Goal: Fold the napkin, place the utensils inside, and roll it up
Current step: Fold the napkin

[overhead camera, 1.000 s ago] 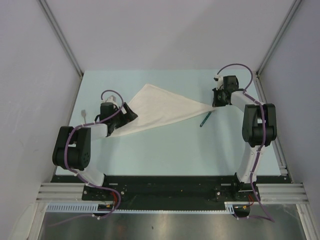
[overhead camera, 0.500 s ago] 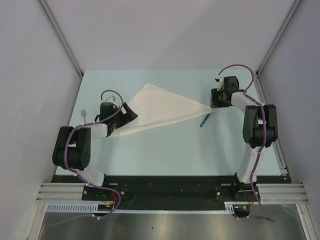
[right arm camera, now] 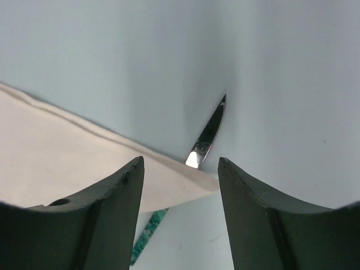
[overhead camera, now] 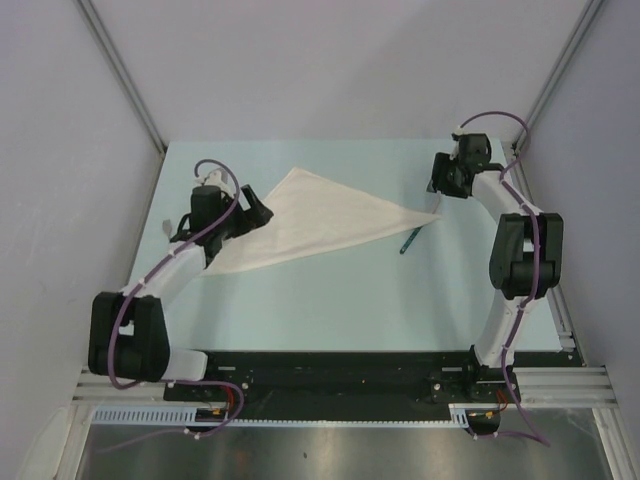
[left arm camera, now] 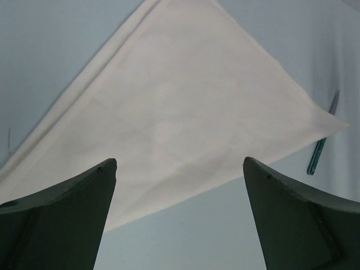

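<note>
The napkin (overhead camera: 310, 220) lies flat as a triangle on the counter (overhead camera: 330, 300), its 3 o'clock tip overlapping the knife (overhead camera: 411, 240). The left end effector (overhead camera: 255, 212) hovers at its 9 o'clock edge, wide open and empty. The right end effector (overhead camera: 437, 187), arm outstretched, gapes empty above that tip.

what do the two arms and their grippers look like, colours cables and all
Both the left arm and right arm have white links joined by chunky black joint housings, with a purple cable looping along each. The left gripper and right gripper have dark grey, wedge-shaped fingers tapering to tips.
</note>
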`<state>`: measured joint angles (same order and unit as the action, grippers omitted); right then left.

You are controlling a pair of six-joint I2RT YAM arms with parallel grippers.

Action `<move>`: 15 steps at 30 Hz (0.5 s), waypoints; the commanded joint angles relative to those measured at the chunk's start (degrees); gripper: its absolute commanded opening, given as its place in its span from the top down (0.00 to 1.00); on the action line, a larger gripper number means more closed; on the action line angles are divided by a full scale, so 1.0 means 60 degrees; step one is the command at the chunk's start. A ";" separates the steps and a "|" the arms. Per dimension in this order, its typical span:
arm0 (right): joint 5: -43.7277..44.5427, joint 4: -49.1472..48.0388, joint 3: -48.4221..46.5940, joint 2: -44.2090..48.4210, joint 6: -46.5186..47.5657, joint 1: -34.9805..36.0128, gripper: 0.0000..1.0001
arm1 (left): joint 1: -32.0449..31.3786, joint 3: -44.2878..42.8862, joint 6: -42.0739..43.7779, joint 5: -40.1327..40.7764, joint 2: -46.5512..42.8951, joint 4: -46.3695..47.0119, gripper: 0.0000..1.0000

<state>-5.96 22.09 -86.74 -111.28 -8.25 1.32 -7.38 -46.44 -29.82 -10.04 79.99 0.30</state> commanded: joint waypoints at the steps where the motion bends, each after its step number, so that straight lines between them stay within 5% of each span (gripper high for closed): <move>1: 0.0451 0.0508 -0.0937 -0.0713 -0.1172 -0.0044 0.41 | 0.0013 -0.0961 0.0692 0.0048 -0.1157 -0.1322 0.00; 15: 0.1476 0.1871 -0.2535 -0.2502 -0.2213 0.0087 0.45 | 0.0512 -0.2236 0.1894 -0.0978 -0.2095 -0.3242 0.00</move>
<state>-0.58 30.50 -98.54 -125.95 -19.22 1.43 -5.04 -57.01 -21.71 -14.24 70.06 -16.60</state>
